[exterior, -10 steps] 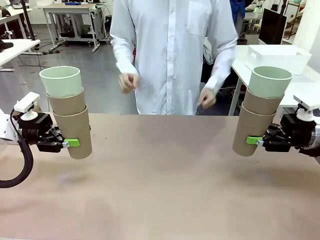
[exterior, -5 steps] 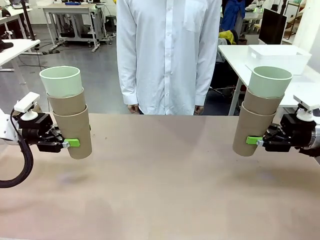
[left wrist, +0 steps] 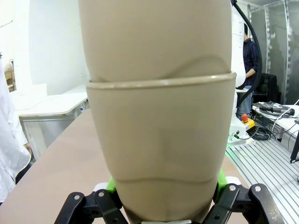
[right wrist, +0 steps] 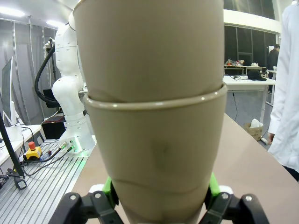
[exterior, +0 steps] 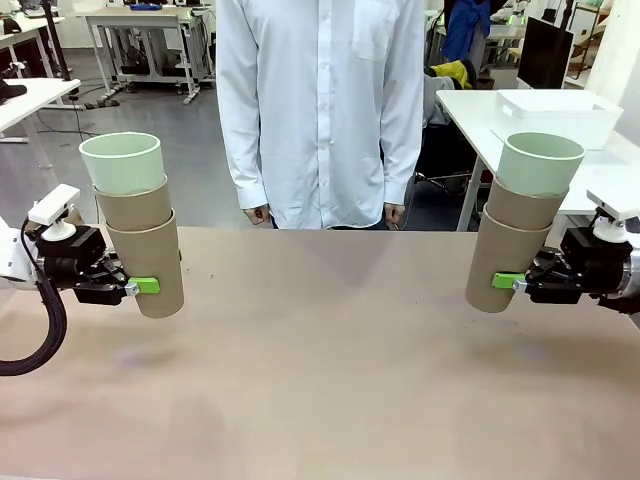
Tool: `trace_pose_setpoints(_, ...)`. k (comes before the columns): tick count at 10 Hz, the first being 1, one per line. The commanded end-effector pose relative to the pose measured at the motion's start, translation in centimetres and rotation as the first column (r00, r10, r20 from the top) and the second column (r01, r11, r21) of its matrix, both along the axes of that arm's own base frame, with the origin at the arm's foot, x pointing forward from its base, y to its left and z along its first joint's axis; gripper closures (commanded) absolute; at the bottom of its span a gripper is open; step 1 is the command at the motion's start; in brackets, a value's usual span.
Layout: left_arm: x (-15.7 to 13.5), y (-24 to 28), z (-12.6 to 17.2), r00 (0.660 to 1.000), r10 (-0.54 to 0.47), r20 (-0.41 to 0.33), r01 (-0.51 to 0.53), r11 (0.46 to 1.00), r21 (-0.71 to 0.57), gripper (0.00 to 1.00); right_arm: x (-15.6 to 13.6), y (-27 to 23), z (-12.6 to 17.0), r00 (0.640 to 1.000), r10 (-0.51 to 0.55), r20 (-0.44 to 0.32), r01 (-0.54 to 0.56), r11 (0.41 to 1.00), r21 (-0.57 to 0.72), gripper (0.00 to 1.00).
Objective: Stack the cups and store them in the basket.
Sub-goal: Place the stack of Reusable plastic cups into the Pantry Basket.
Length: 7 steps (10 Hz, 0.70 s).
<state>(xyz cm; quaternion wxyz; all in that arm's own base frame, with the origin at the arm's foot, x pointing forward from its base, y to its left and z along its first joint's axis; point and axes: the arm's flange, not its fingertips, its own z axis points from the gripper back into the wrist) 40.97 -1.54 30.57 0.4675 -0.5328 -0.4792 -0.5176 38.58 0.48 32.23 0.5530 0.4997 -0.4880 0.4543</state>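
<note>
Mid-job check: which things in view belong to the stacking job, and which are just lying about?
Job: left cup stack, in left gripper; right cup stack, in right gripper; white basket on side table.
Lying about: black monitor; red stop button.

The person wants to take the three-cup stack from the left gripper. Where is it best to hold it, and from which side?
Probably the outermost khaki cup, just above the left gripper, reached from the far side. The gripper pinches that cup low down, leaving its upper wall free; pulling the mint cup alone might only lift it out.
</note>
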Motion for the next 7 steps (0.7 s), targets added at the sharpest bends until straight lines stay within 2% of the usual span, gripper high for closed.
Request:
trace_pose_setpoints(1, -0.02, -0.04, 0.47, 1.0, -0.006, -0.001, 0.006, 1.0, -0.006, 0.17, 0.31, -0.01, 0.47, 1.0, 0.005, 0.012, -0.005, 1.0, 0.006, 0.15)
trace_pose_setpoints(7, -0.02, -0.04, 0.47, 1.0, -0.006, -0.001, 0.006, 1.0, -0.006, 0.17, 0.31, -0.01, 0.47, 1.0, 0.005, 0.012, -0.005, 1.0, 0.006, 0.15)
